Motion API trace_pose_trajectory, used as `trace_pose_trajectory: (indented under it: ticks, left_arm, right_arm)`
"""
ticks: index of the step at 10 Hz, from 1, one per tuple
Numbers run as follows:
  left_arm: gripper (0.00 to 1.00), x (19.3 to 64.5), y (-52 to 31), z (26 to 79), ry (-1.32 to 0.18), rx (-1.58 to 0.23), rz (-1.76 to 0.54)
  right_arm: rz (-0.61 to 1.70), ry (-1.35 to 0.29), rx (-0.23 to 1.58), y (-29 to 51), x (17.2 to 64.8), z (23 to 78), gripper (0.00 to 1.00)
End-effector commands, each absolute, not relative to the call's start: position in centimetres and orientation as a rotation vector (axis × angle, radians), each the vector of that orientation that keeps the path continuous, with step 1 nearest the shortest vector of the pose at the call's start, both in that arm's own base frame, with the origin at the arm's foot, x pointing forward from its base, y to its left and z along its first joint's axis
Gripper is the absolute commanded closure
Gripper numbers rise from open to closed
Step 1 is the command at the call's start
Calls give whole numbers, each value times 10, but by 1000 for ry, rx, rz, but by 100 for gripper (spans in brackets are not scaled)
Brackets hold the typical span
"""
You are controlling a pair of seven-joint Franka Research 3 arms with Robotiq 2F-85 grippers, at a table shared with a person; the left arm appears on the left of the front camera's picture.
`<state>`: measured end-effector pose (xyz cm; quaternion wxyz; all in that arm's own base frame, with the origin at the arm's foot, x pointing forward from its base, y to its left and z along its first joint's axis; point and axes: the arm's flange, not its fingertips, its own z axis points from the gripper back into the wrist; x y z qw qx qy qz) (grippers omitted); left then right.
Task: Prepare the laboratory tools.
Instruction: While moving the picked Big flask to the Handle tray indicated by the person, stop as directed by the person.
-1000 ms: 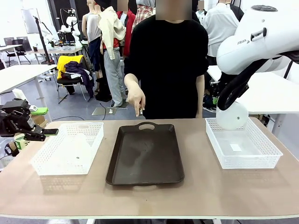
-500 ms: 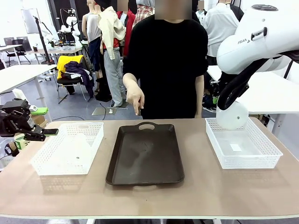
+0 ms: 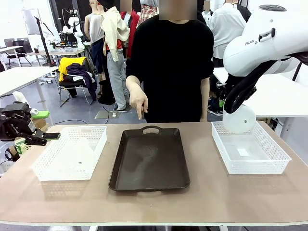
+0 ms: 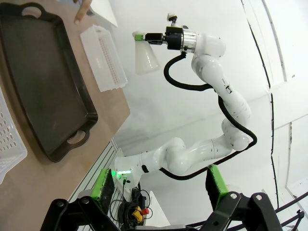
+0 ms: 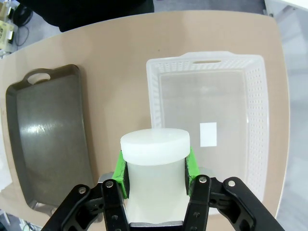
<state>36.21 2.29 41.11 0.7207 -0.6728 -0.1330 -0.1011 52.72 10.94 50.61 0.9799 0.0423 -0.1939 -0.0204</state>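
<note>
A frosted-white flask (image 5: 154, 159) sits neck-first between the green pads of my right gripper (image 5: 155, 173), which is shut on it. The flask (image 3: 239, 119) hangs above the back left corner of the right white basket (image 3: 276, 166). The left wrist view shows this flask (image 4: 144, 57) held high over the table. A second flask (image 3: 79, 149) lies inside the left white basket (image 3: 43, 168). My left gripper (image 3: 48, 136) hovers off the table's left edge beside that basket; its pads (image 4: 103, 185) stand wide apart, open and empty.
A dark brown tray (image 3: 150, 159) lies between the baskets, handle toward the person. The person stands at the far side, one hand (image 3: 139, 103) pointing down above the tray's far end. The right basket (image 5: 207, 60) holds only a small white label.
</note>
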Motion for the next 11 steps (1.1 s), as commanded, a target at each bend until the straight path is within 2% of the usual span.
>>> trace_pose_trajectory:
  ticks: [1,2,5,9,11]
  left_arm:
    - [0,360,24,412,-298,-1489,-227]
    - [0,360,24,412,-298,-1489,-227]
    - [0,360,24,412,-298,-1489,-227]
    - [0,360,24,412,-298,-1489,-227]
    - [0,360,24,412,-298,-1489,-227]
  right_arm:
    - [-41,-393,86,109,526,508,100]
    - [-41,-390,85,109,527,506,100]
    - [44,-438,142,184,530,530,100]
    - [140,-403,143,308,548,494,100]
    - [198,-486,123,354,549,470,100]
